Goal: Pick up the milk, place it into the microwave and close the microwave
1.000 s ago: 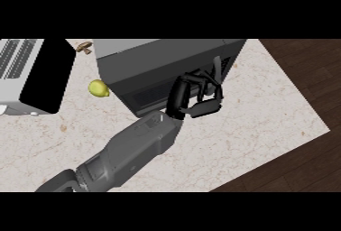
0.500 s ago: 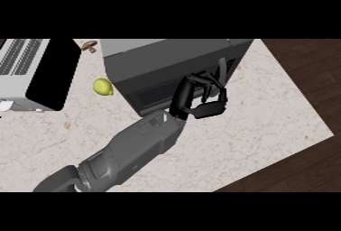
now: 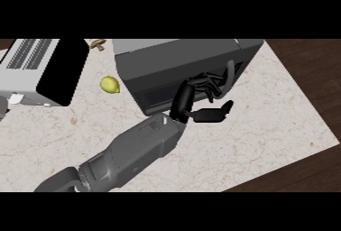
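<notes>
Reaching up from the lower edge, one grey forearm [image 3: 133, 153] is seen crossing the pale marble worktop [image 3: 266, 122], and its black left hand [image 3: 200, 97] is held against the front of the dark microwave [image 3: 180, 67], fingers curled near the handle and thumb stretched out to the right. Whether anything is gripped by that hand cannot be told, and the milk cannot be made out anywhere, so its place relative to the hand cannot be given. A lemon [image 3: 110, 85] is seen lying on the worktop just left of the microwave, beside a grey toaster at the left edge.
</notes>
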You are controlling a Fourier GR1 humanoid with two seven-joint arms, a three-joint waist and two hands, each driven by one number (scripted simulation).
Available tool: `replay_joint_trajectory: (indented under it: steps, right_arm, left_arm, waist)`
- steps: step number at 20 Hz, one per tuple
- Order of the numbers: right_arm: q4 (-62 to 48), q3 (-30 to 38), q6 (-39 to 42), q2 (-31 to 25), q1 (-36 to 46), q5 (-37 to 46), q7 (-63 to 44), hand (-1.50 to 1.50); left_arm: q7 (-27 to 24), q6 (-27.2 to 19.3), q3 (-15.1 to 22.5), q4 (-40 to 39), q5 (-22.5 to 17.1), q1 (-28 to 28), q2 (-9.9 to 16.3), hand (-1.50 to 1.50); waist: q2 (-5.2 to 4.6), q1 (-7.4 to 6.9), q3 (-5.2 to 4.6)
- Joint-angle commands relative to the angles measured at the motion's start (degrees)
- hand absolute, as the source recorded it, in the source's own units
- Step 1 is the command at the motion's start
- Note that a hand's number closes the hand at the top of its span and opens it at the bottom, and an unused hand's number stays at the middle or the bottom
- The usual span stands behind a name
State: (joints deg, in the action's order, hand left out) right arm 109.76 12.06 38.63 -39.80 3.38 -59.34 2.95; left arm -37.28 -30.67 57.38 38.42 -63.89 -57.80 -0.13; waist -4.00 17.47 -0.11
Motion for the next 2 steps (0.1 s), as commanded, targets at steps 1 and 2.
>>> replay_joint_trajectory:
  steps: [1, 2]
  right_arm:
    - [1.2, 0.4, -0.5, -0.6, -1.6, -0.7, -0.7, -1.5]
    - [1.8, 0.9, -0.7, -0.6, -1.4, -1.3, -0.4, -1.5]
  left_arm:
    - [0.2, -3.7, -3.4, -8.3, -2.9, 3.4, 0.1, -1.5]
    - [0.1, -2.9, -3.7, -8.9, -3.0, 2.7, 0.1, -1.5]
  waist:
    - [-0.11, -1.59, -0.03]
    - [-0.1, -1.76, -0.06]
